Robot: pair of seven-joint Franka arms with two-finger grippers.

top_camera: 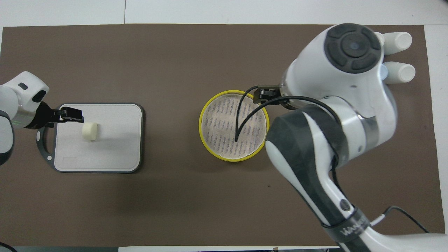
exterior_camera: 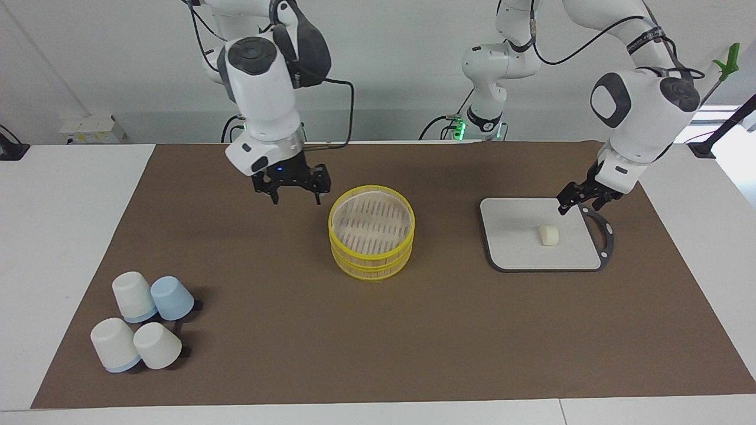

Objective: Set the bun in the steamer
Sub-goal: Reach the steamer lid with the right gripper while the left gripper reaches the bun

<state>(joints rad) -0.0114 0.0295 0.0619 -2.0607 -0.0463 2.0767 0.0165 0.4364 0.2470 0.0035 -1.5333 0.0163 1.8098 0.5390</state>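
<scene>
The bun [exterior_camera: 548, 235] [top_camera: 89, 131], a small cream lump, lies on a grey board [exterior_camera: 520, 236] [top_camera: 112, 140] toward the left arm's end of the table. My left gripper [exterior_camera: 576, 208] [top_camera: 75, 115] hangs open and empty over the board's handle end, just beside the bun and not touching it. The steamer [exterior_camera: 371, 230] [top_camera: 233, 130], stacked yellow-rimmed baskets with a slatted top, stands mid-table. Beside the steamer's rim, on the right arm's side, my right gripper [exterior_camera: 297, 200] hovers above the mat, open and empty. In the overhead view its arm covers part of the steamer.
Several upturned white and pale blue cups [exterior_camera: 144, 321] [top_camera: 399, 56] cluster toward the right arm's end, farther from the robots than the steamer. A brown mat [exterior_camera: 266, 330] covers the table. The board's dark handle [exterior_camera: 605, 236] points toward the left arm's end.
</scene>
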